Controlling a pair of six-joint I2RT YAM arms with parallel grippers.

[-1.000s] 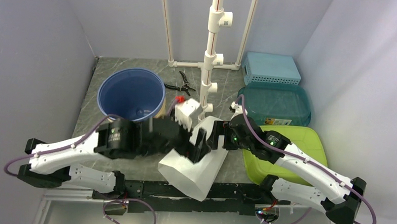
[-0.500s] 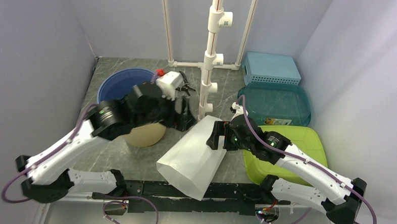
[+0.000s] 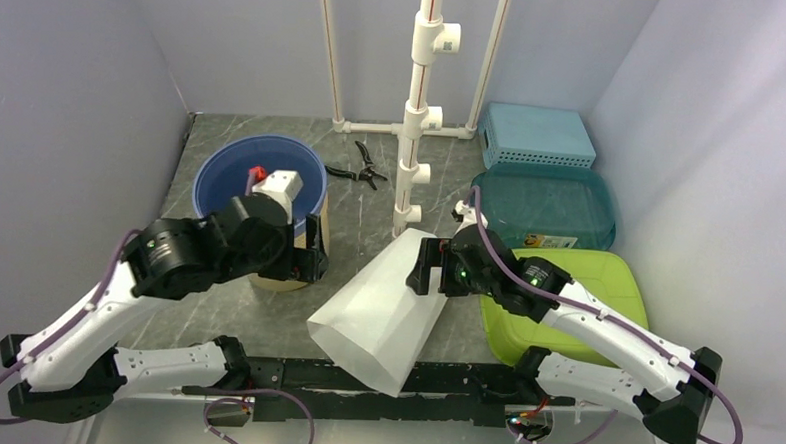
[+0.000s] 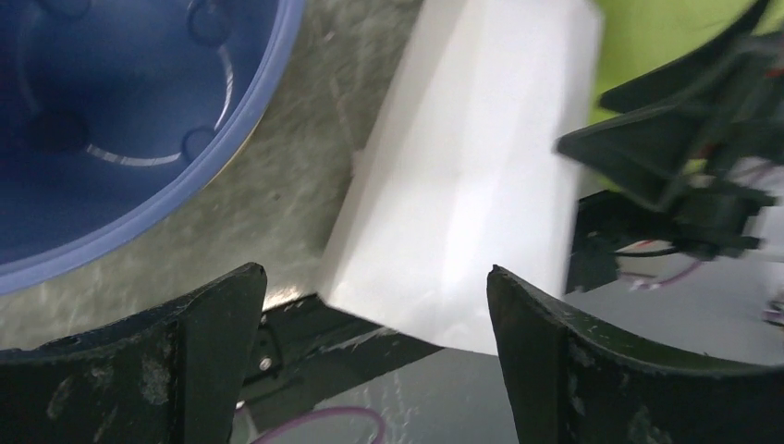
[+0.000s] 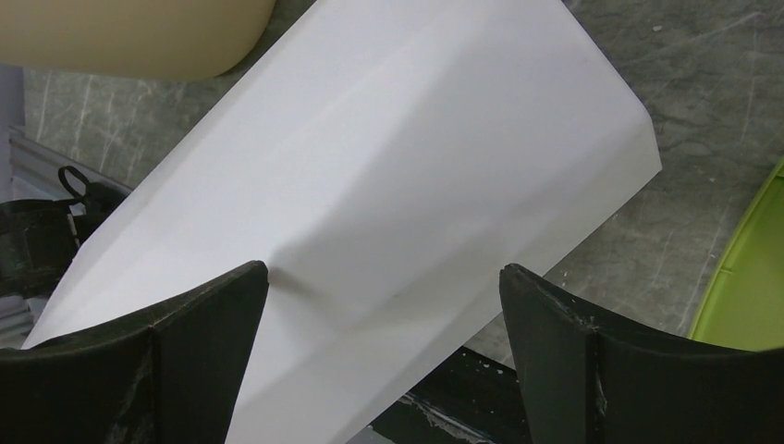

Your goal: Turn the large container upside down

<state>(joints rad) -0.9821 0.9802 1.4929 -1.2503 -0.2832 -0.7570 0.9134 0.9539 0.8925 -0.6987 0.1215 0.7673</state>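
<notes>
The large white container [image 3: 380, 307] lies tilted on its side at six o'clock on the worktop [image 3: 350, 195]. It looks light, stiff and slippery, so I would grip the rim. The left hand [image 3: 306, 253] and right hand [image 3: 425, 268] are spread and empty.

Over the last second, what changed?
Left hand drew back from the white container and swung left to the blue bucket, open, holding nothing. The container stays on its side, and the right hand stays open at its upper end.
</notes>
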